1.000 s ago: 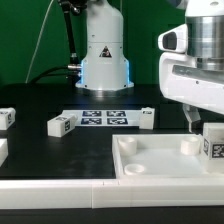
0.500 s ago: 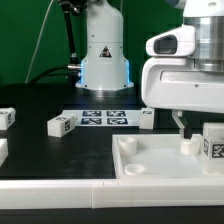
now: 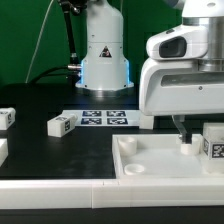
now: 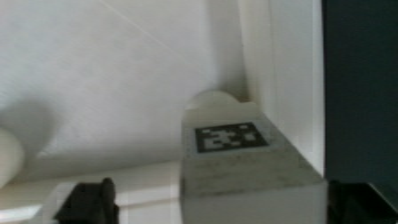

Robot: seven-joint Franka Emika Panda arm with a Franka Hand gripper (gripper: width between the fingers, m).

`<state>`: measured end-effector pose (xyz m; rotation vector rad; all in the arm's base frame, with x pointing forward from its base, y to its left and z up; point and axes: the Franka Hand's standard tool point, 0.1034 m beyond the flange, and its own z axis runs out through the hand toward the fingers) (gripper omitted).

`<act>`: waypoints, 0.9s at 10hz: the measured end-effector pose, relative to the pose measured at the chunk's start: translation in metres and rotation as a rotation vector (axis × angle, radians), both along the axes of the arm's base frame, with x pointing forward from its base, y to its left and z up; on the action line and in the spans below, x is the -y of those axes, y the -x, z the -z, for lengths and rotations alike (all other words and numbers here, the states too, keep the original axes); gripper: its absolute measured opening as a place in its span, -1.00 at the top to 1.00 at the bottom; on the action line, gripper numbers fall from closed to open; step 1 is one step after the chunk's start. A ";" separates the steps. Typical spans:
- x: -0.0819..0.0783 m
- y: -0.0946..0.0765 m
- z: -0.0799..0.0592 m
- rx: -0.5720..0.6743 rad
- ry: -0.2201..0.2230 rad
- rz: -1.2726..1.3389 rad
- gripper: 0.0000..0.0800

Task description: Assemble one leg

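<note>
Black fingers: two dark fingertips (image 4: 86,200) show in the wrist view, spread wide, one to each side of a tagged leg (image 4: 249,165) and not pressing it; the gripper (image 3: 187,128) holds nothing that I can see.
Leg in hand: this white block stands upright at a corner of the tray-like piece (image 3: 150,165), on the exterior view's right, close against the raised rim, tag facing the camera.
Round socket: a rounded white boss (image 4: 214,100) sits in the tray corner just behind the leg in the wrist view.
Doing the step well: I judge the next move is a grasp or a seating of this leg; centre the fingers on the block's flat sides, close squarely, and keep it upright so it does not jam against the rim.
Risk: the rim lies just beside one finger, so a skewed descent could catch it.
Legs counted: four tagged blocks visible in the exterior view, one in the tray, one (image 3: 61,124) left of the marker board (image 3: 104,118), one (image 3: 147,118) right of it, one (image 3: 6,117) at the far left edge.
Trays counted: one.
Marker boards counted: one.
</note>
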<state>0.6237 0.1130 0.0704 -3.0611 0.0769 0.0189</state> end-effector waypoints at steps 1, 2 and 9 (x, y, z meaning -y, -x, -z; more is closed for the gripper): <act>0.000 0.000 0.000 0.004 -0.001 -0.050 -0.34; 0.000 0.000 0.000 0.003 -0.001 -0.042 0.12; 0.001 0.000 0.000 -0.019 -0.004 0.287 0.28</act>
